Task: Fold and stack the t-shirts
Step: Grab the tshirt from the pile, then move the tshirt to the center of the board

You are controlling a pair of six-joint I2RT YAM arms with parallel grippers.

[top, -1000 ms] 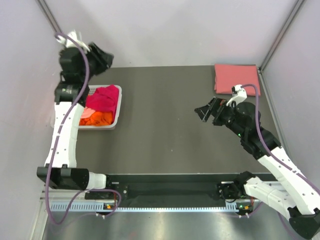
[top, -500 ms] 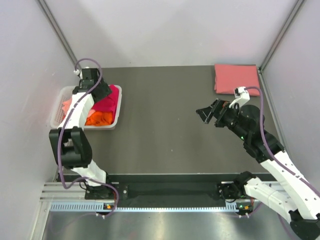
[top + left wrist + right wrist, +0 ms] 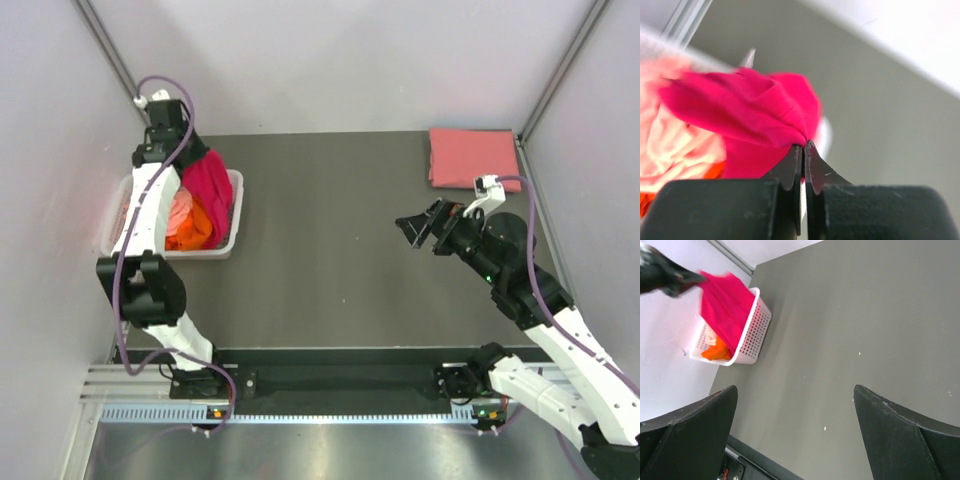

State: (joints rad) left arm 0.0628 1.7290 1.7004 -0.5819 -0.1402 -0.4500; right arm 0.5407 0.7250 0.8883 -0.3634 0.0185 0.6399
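A magenta-red t-shirt hangs half lifted out of the white basket at the table's left. My left gripper is shut on a bunch of this cloth and holds it up above the basket's far end. Under it in the basket lie an orange t-shirt and a pale coral one. A salmon pink t-shirt lies folded flat at the far right corner. My right gripper hovers open over the right middle of the table, nothing between its fingers.
The basket stands against the left wall of the enclosure. Pale walls close in the table on the left, back and right. The dark tabletop spreads between the basket and the folded shirt.
My left gripper dropped into the basket, shut on the magenta-red t-shirt and has pulled it up and toward the far end. The right arm has barely shifted.
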